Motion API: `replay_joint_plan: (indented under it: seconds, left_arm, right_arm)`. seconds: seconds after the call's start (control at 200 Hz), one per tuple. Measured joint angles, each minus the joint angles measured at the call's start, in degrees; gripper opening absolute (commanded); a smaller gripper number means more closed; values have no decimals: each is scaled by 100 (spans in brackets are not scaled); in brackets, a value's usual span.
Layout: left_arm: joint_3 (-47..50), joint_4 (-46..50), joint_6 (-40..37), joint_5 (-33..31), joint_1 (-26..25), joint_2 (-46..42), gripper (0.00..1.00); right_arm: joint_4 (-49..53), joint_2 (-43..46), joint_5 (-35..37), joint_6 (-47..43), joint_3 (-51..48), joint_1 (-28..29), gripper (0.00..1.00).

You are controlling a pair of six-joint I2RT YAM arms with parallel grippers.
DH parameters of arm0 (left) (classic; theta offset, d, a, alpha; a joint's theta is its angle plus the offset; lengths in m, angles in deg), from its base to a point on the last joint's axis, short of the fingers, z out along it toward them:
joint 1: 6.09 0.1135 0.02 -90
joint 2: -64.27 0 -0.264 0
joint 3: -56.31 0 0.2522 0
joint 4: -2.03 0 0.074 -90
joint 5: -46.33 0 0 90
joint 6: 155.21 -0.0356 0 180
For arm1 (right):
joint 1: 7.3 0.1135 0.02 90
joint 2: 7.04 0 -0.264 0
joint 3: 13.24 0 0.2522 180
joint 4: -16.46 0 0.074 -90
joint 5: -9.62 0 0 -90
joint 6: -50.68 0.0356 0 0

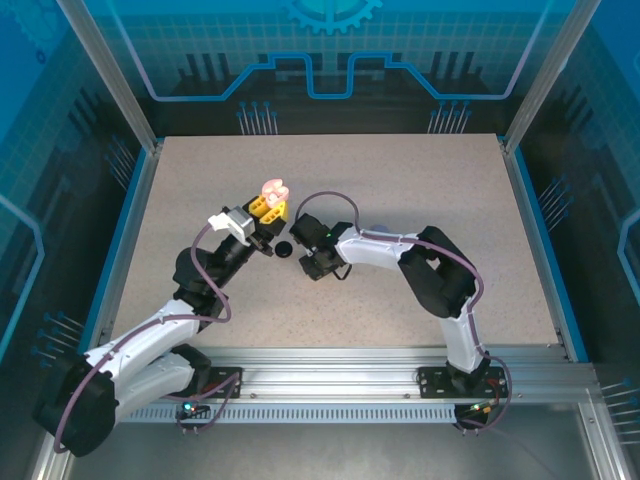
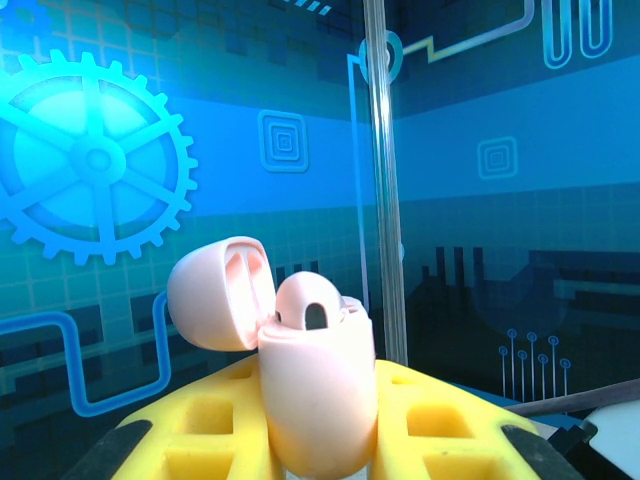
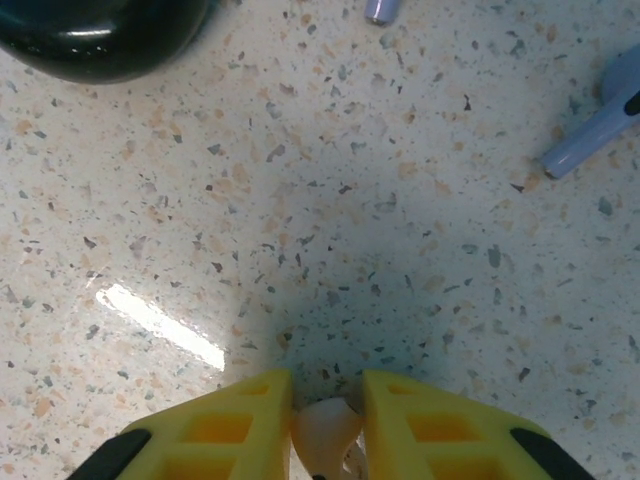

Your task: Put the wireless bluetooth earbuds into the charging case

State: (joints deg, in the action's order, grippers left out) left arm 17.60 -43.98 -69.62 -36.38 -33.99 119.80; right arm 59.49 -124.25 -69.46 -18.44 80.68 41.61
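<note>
My left gripper is shut on the body of a pale pink charging case and holds it upright above the table. Its lid is swung open to the left. One pale pink earbud sits in the case's mouth. From above, the case shows at the yellow fingers. My right gripper points down close over the table, its yellow fingers closed on another pale pink earbud. In the top view the right gripper is just right of a black case.
The black round case lies on the speckled table at the upper left of the right wrist view. A lavender earbud lies at the upper right, and another lavender piece at the top edge. Blue patterned walls ring the table.
</note>
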Motion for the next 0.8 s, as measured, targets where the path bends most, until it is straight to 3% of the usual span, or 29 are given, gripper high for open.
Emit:
replay_joint_plan:
  seconds: [0.4, 0.8]
  left_arm:
    - [0, 2, 2, 0, 0, 0, 0]
    - [0, 42, 133, 7, 0, 52, 0]
  right_arm:
    - [-66, 232, 15, 7, -295, -66, 18]
    - [-105, 1137, -4, 264, -671, -247, 17]
